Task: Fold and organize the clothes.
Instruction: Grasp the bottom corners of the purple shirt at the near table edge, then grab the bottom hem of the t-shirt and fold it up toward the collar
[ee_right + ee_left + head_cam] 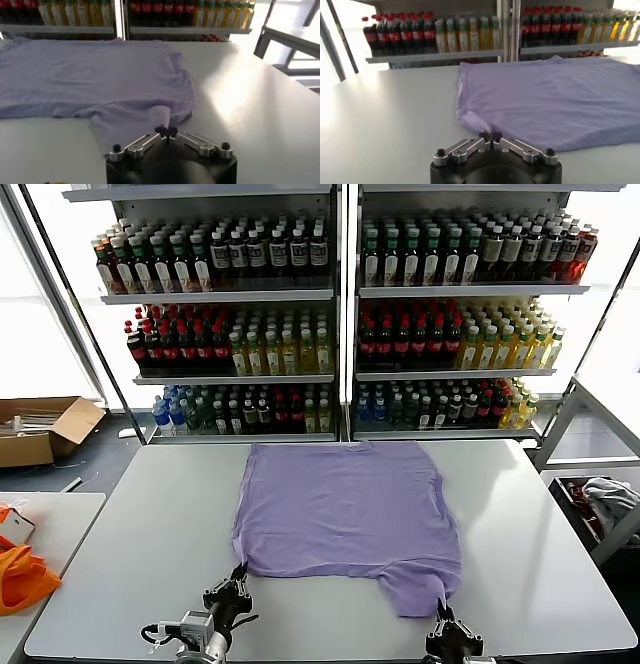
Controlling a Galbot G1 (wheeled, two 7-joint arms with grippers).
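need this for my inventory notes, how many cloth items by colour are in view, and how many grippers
lavender T-shirt: 1
orange fabric item: 1
grey-white cloth bundle: 1
grippers, left gripper and right gripper, each shut on the T-shirt's near edge: 2
total: 5

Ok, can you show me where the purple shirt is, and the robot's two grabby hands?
purple T-shirt [340,509]: head view, middle of the flat fabric.
left gripper [490,136]: left wrist view, where its fingers pinch the shirt's near corner.
right gripper [165,131]: right wrist view, where its fingers pinch the shirt's sleeve edge.
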